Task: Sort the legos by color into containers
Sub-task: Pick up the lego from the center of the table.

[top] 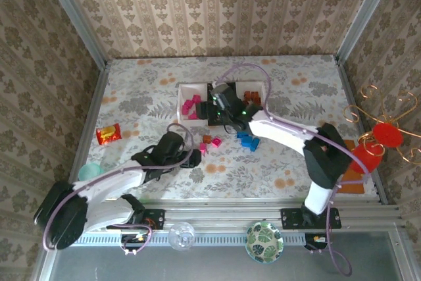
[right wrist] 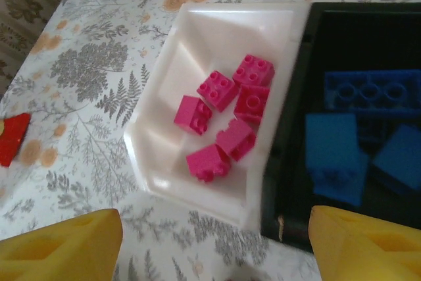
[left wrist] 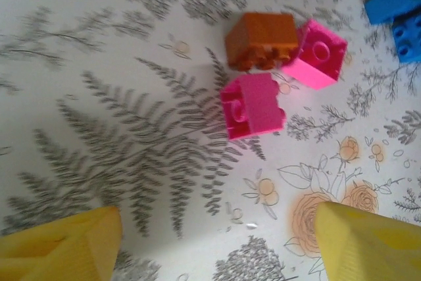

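Observation:
Three joined containers stand mid-table: a white tray (top: 184, 90) with several pink legos (right wrist: 217, 90), a black tray (right wrist: 284, 162) with blue legos (right wrist: 335, 156), and a second white tray (top: 262, 87) with orange-brown ones. My right gripper (right wrist: 214, 248) hovers open over the near edge of the pink and black trays, nothing between its fingers. Loose on the cloth lie an orange-brown brick (left wrist: 262, 39), two pink bricks (left wrist: 252, 104) and blue bricks (left wrist: 398, 11). My left gripper (left wrist: 217, 241) is open just short of the nearer pink brick, with nothing between its fingers.
A red-orange snack packet (top: 108, 134) lies at the left of the cloth and a teal cup (top: 89, 172) near the left arm. A red wire flower ornament (top: 385, 135) stands at the right edge. A patterned bowl (top: 264, 241) and a glass (top: 181, 235) sit by the near rail.

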